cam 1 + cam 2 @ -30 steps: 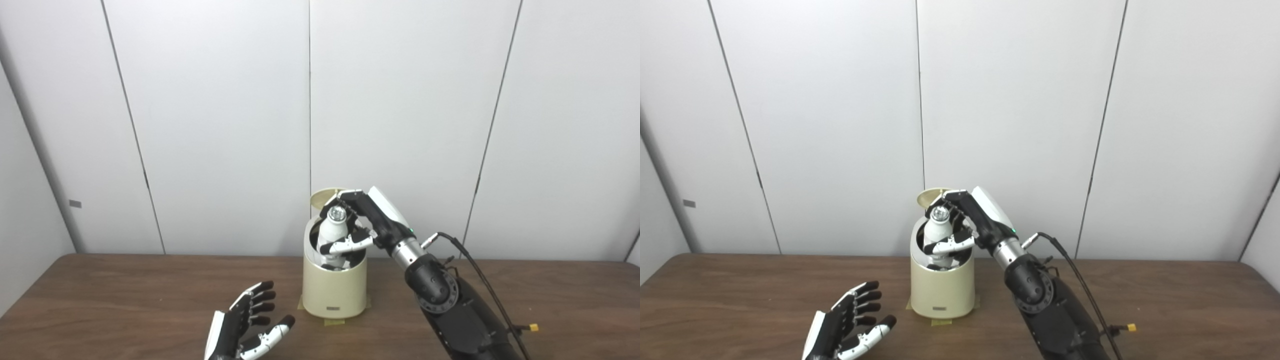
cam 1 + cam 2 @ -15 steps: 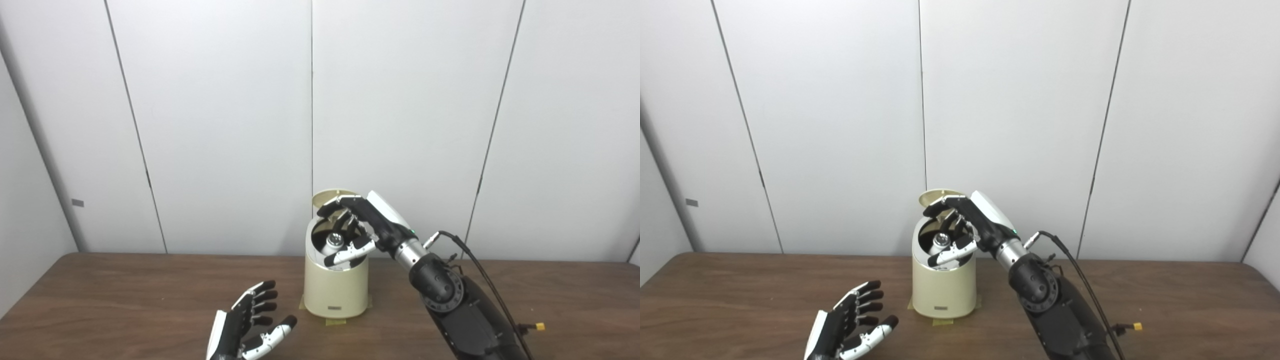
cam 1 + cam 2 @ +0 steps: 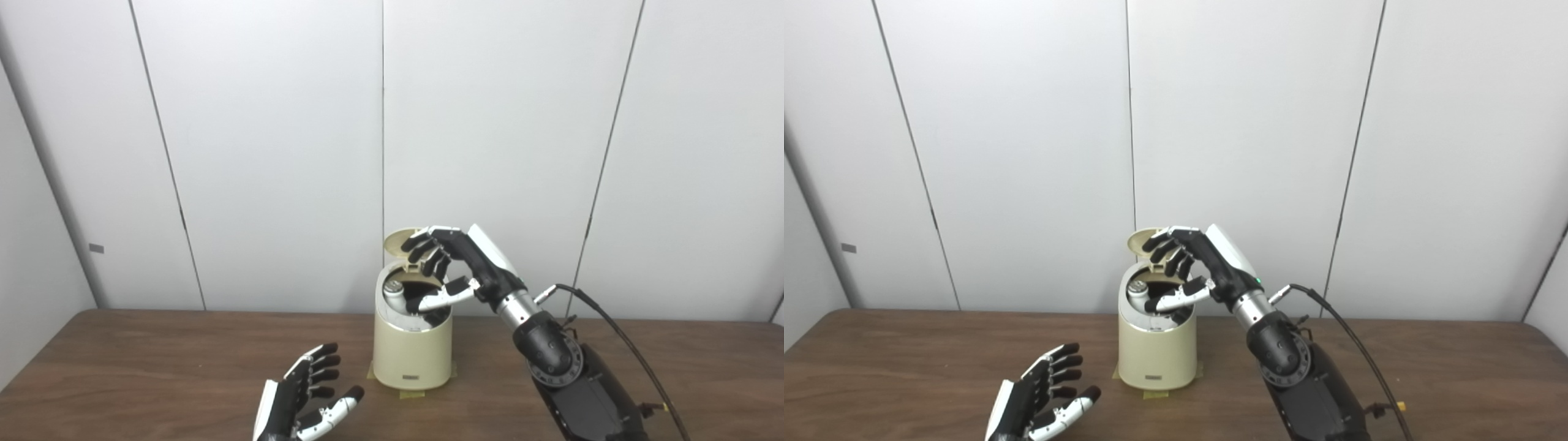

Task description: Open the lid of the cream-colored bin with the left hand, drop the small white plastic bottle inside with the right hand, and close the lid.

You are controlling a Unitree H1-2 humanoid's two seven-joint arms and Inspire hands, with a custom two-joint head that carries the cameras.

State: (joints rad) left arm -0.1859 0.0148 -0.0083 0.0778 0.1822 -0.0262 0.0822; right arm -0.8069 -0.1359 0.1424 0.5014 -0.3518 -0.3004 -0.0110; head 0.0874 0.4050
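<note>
The cream-colored bin point(image 3: 412, 355) stands mid-table with its lid point(image 3: 398, 240) tipped up at the back. The small white plastic bottle point(image 3: 392, 290) sits inside the bin; only its cap and top show at the left of the opening. My right hand point(image 3: 450, 266) hovers over the opening, slightly open and empty, fingers curled. My left hand point(image 3: 306, 395) is open, palm facing right, low over the table to the left front of the bin, apart from it.
The bin stands on a brown wooden table point(image 3: 153, 367), on yellow tape point(image 3: 410, 394) at its base. A white panelled wall point(image 3: 275, 153) rises close behind. A black cable point(image 3: 618, 331) runs along my right forearm.
My right hand let go of the bottle, which dropped into the bin. The hand then opened slightly and rose a little to the right. My left hand stayed put.
</note>
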